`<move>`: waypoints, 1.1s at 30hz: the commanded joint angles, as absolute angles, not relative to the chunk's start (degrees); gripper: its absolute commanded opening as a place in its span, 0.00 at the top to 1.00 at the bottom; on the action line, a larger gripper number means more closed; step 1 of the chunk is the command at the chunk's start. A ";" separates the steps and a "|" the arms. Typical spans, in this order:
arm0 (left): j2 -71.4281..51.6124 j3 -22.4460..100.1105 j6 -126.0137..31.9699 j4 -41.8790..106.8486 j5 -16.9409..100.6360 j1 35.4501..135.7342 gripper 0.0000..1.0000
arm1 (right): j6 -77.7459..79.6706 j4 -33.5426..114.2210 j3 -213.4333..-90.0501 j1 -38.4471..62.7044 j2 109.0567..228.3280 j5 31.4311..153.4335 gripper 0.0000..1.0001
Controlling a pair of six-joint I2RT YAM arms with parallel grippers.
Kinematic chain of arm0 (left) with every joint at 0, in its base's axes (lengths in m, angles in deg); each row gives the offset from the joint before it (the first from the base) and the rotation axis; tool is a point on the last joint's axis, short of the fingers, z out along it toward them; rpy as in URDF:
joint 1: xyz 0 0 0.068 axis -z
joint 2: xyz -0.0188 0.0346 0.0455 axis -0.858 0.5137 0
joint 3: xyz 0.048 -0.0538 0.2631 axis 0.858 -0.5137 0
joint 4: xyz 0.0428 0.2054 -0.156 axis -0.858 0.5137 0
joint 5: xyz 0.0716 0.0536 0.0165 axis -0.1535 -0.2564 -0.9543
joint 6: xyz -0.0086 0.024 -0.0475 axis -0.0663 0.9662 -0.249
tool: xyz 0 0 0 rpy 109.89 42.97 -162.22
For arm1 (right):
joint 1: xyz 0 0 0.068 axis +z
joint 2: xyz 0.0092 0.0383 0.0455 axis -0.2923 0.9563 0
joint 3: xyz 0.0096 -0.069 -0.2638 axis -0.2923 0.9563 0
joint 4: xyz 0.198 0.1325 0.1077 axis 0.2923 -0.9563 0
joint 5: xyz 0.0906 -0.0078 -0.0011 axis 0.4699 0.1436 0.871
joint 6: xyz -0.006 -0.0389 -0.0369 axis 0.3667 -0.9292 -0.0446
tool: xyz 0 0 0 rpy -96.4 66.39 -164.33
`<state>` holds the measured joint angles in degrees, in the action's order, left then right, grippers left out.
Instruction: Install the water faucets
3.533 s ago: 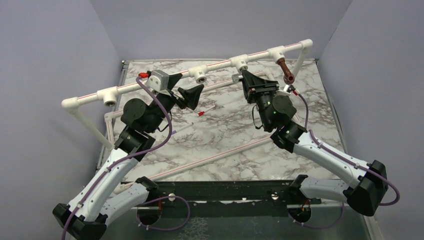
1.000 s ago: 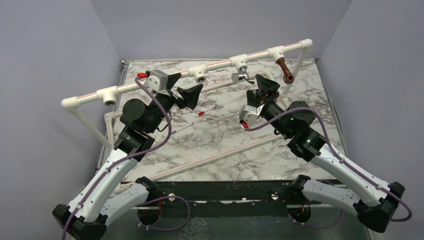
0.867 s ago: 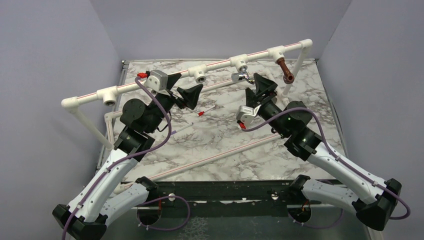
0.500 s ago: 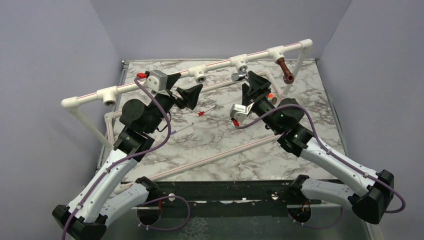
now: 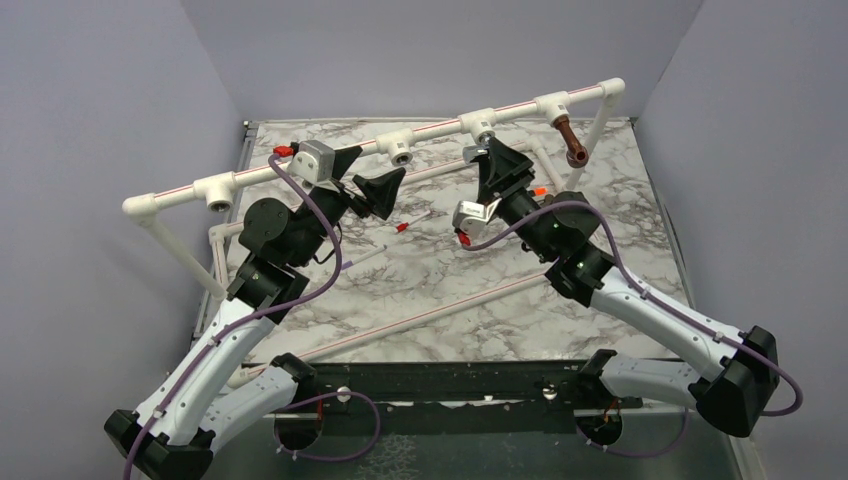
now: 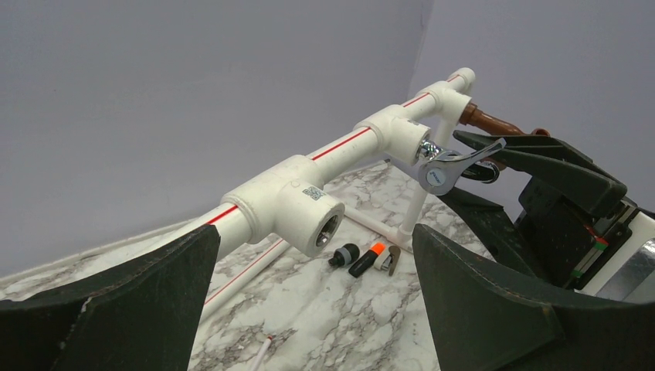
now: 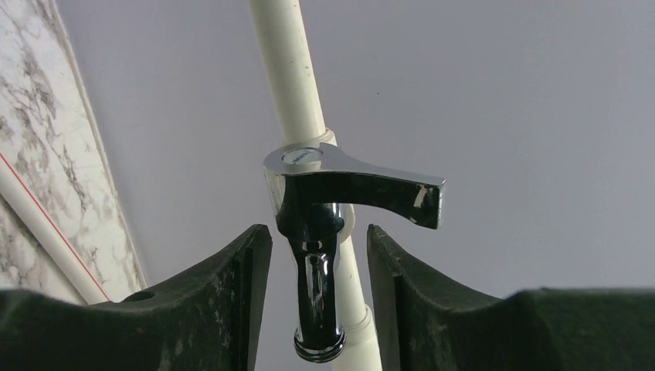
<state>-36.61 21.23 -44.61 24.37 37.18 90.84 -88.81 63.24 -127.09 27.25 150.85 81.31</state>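
- pipe rail (image 5: 300, 162) stands raised above the table (image 5: 440, 285), running from near-left to far-right
- lever faucet (image 7: 309, 205) hangs from the third tee socket (image 5: 483, 125), counting from the left
- other faucet (image 5: 571, 140) hangs from the fourth tee socket (image 5: 553, 105), to the right of the lever faucet
- right gripper (image 7: 318, 232) is before and below the lever faucet, one finger on each side of the spout with a narrow gap on both sides
- left gripper (image 5: 372, 172) is just before the second tee socket (image 6: 305, 216), left of the lever faucet and not touching it
- small parts (image 6: 364, 259) lie on the table beneath the rail
- thin stick (image 5: 408, 226) lies on the table between the two arms
- front base pipe (image 5: 430, 315) of the rail's stand lies slanted on the table, nearer the bases
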 commanded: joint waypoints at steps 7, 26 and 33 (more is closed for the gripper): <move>-37.33 20.89 -44.76 23.07 37.55 90.97 0.04 | -85.21 72.14 -127.91 27.21 152.74 82.20 0.77; -37.14 20.89 -44.68 23.15 37.55 90.99 0.04 | -36.95 97.50 -121.77 27.39 155.02 71.15 0.99; -37.06 20.89 -44.58 23.16 37.40 90.88 0.04 | -12.66 102.82 -120.78 27.39 157.29 57.01 0.99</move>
